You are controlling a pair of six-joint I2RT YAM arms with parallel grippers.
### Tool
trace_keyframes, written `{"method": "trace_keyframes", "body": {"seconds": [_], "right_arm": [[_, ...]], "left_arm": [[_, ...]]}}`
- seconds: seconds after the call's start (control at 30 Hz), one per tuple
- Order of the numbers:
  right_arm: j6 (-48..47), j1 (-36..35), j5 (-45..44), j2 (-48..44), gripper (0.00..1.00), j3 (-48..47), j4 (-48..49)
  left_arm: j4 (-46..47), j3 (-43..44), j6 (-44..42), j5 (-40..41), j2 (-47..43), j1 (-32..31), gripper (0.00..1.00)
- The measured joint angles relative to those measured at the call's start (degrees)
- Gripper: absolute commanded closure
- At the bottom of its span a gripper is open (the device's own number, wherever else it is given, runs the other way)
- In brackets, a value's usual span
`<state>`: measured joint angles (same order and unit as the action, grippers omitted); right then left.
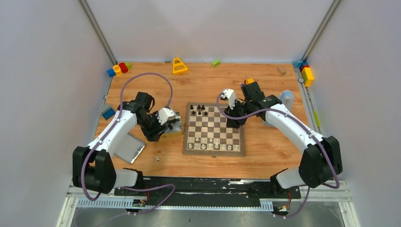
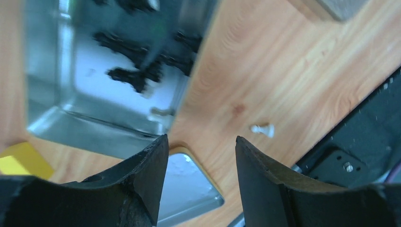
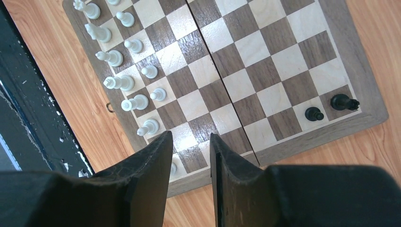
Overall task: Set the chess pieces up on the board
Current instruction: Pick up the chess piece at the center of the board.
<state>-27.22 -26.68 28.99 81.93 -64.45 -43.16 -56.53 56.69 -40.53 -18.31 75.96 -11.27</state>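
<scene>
Left gripper, jaws parted and empty, beside the metal tin; right gripper, narrowly parted and empty, above the board.

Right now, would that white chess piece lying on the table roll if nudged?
Probably: the white chess piece lies on its side on the table, so it may roll. It looks tiny beside the left gripper, so likely light, easily flicked.
</scene>
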Motion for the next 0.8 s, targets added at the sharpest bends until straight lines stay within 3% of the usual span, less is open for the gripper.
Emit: {"method": "trace_keyframes", "body": {"seconds": [0.33,0.8], "right_arm": [[0.7,3.3,2.0,-1.0,0.65,1.0,1.8],[1.3,4.2,2.4,-1.0,0.65,3.7,3.4]], "left_arm": [[-3.1,-13.4,-6.9,6.7,-6.3,-12.4,0.37],[-0.9,-19.4,-10.2,11.5,-6.5,-15.7,0.38]]}}
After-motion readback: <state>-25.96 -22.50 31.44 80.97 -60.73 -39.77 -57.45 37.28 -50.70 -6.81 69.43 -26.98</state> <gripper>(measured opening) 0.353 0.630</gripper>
